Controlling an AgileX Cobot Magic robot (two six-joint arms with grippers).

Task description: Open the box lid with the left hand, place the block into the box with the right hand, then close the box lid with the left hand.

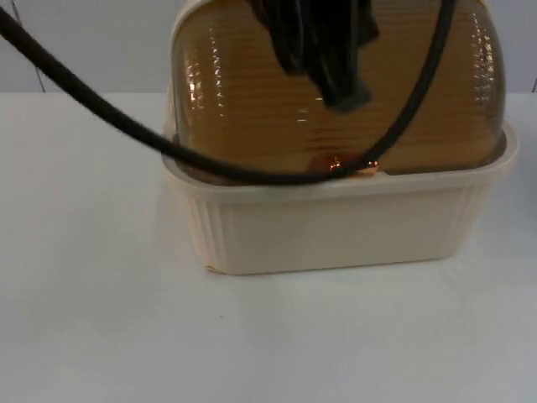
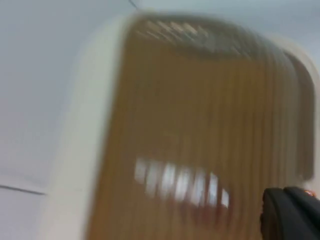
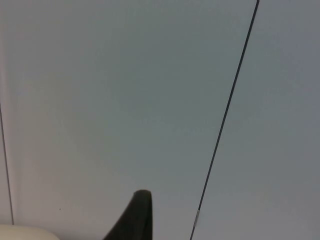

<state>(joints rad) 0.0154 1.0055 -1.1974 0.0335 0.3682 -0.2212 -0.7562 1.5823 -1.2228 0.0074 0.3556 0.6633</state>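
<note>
Bare white desk [image 1: 101,336] lies nearest the camera, and behind it, toward the far edge by the grey wall, stands the cream box [image 1: 336,227] with its ribbed amber lid [image 1: 252,101] down over it. On the lid's lower front an orange glint [image 1: 340,164] shows just above the box rim; I take it for the lid's handle, though it is too small to be sure. Left gripper [image 1: 323,50] hangs as a dark shape over the top of the lid, close to it or touching; whether its claw is released or clenched I cannot tell. In its wrist view the amber lid [image 2: 200,140] looms close beside a black fingertip [image 2: 290,215]. Right gripper's fingertip [image 3: 135,215] points at the grey wall [image 3: 125,100], that arm waiting, its claw's state also unclear. My judgement: if the lid is not seated, a hasty lift-off could drag it open or shift the light box.
</note>
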